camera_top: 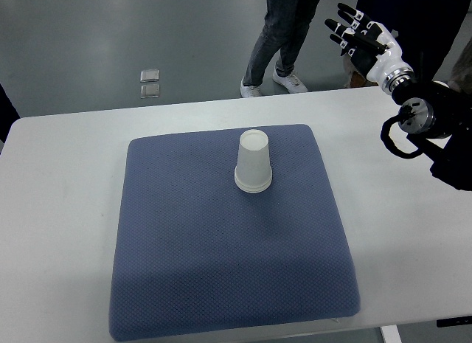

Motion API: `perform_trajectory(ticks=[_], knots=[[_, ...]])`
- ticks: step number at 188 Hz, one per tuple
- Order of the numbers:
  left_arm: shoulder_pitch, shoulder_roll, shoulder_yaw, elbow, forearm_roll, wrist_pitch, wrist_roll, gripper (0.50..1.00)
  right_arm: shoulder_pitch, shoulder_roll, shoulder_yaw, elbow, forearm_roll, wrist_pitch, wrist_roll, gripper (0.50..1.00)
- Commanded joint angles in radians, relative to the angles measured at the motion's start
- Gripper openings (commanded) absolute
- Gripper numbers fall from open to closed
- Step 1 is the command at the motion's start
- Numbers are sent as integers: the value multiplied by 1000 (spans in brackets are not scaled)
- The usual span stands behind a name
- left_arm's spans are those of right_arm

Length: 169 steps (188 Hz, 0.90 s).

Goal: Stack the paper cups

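Blue mat (221,284), inverted stacked paper cups (253,161) on it, right robot hand (359,35) raised, fingers spread

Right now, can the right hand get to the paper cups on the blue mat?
Probably yes. The right hand is raised, fingers spread and empty, and nothing stands between it and the paper cups.

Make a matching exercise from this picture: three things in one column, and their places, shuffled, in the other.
Things:
1. paper cups
2. blue mat
3. right hand

Places:
a. raised past the table's far right corner, fingers spread
b. spread flat on the white table
c. upside down on the mat, near its far edge

Pairs: 1-c, 2-b, 3-a
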Motion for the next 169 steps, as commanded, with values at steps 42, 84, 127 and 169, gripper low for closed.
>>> perform_trajectory(ticks=[42,84,127,169], knots=[[0,0,0,-1,0,0,0,1000,-25,-1,0,-3,3,3,6,913],[0,0,0,-1,0,0,0,1000,-47,-1,0,-12,-15,0,6,913],[0,0,0,0,0,0,0,1000,-53,-4,-1,-17,-17,-7,20,913],[0,0,0,0,0,-1,0,1000,-57,-9,-1,-27,-18,-10,29,913]])
